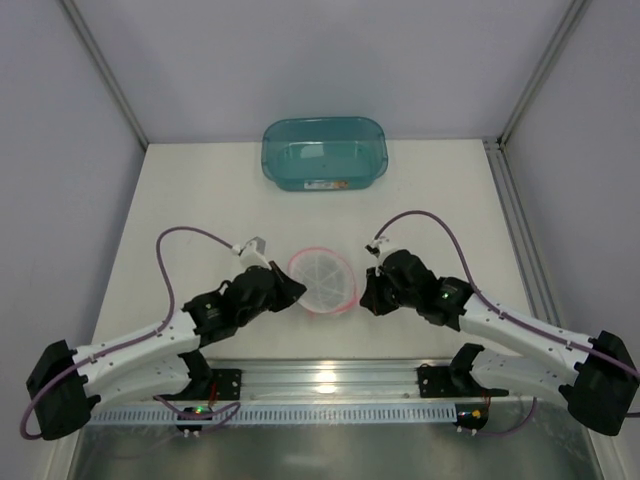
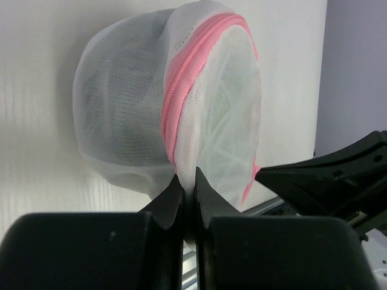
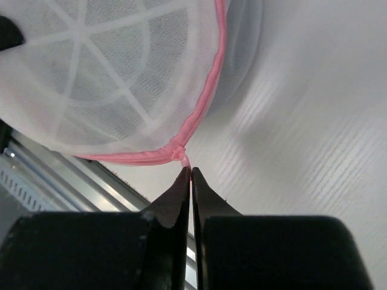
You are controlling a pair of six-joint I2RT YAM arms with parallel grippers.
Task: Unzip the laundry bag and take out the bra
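One laundry bag (image 1: 322, 282) is held at the table's (image 1: 200, 200) centre, its mesh pinched at 9 o'clock by the left gripper (image 2: 188, 181), its zip tab (image 3: 185, 158) at 3 o'clock by the right gripper (image 3: 191, 175). One tub (image 1: 272, 155) is set at 12 o'clock, its label (image 1: 335, 183) unreadable.

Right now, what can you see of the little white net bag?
The laundry bag is a round drum of white mesh with a pink rim and zip, which looks closed. It is tilted on edge near the front middle of the table. The left pincer pinches its mesh beside the zip; the right pincer grips a pink tab at its rim.
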